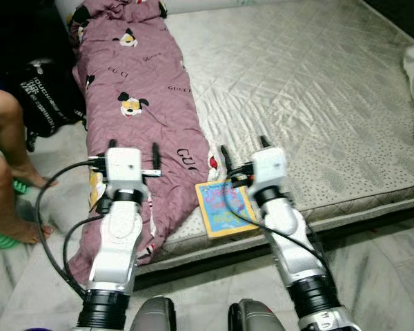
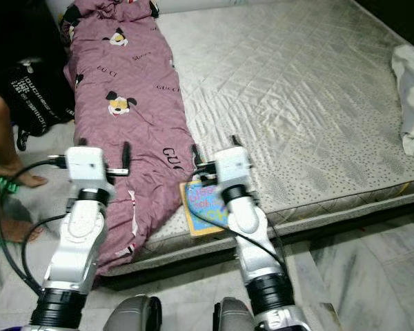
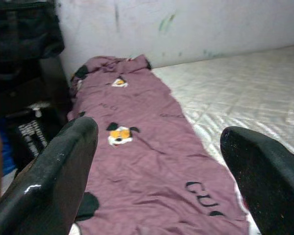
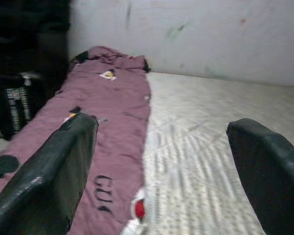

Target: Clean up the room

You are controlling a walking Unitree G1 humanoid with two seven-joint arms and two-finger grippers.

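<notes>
Fingers spread on left gripper (image 1: 133, 149) and right gripper (image 1: 243, 149); right arm partly covers book (image 1: 222, 207).

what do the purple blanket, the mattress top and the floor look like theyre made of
Purple blanket: soft woven cloth, matte, judging by its folds and printed cartoon faces and letters. Mattress: quilted fabric with a slight sheen; stitched diamond lines and puckers show. Floor: hard, smooth, pale grey veined slabs, probably marble or tile, with joint lines visible.
</notes>
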